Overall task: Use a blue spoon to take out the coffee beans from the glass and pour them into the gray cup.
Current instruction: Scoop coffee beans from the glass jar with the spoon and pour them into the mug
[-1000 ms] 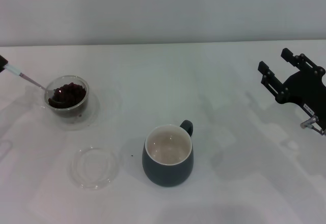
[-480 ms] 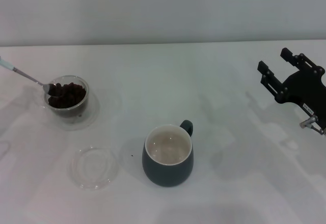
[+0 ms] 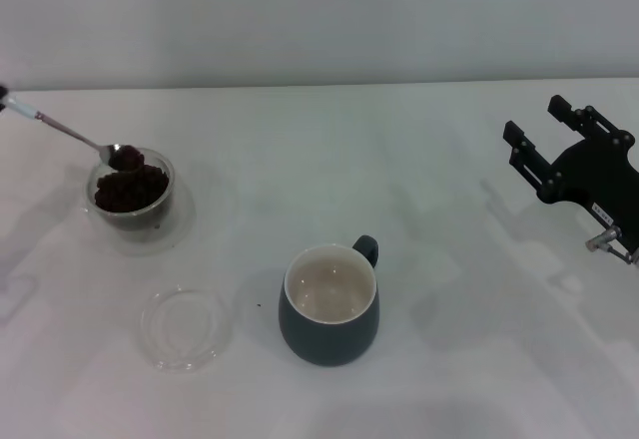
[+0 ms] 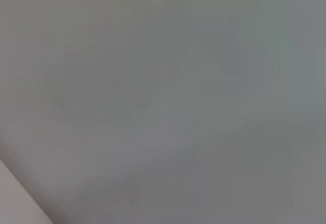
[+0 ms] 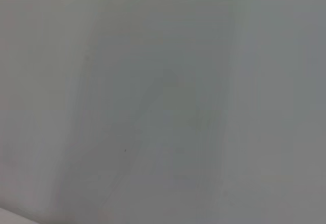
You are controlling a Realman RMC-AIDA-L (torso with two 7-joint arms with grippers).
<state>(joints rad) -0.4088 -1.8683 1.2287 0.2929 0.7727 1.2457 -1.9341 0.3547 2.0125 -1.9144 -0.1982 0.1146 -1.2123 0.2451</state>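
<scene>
The blue spoon [image 3: 75,137] slants down from the far left edge of the head view, where only a dark sliver of the left gripper [image 3: 3,99] shows at its handle end — its fingers are closed on the handle. From that gripper the metal shaft runs rightward and down to the bowl, which sits just above the rim of the glass [image 3: 130,200] and carries a small load of coffee beans [image 3: 128,159]. Below the bowl, the glass holds a dark heap of more beans.

Farther right of the left gripper and nearer the robot stands the gray cup [image 3: 329,306], upright, handle turned away from the robot, its creamy inside bare. Between glass and cup, nearer the robot, lies a shallow clear dish [image 3: 186,327] with nothing in it.

The right gripper [image 3: 547,145] hangs well apart on the right side of the white table [image 3: 429,160], its two fingers spread and holding nothing.

Both wrist views show only plain grey surface.
</scene>
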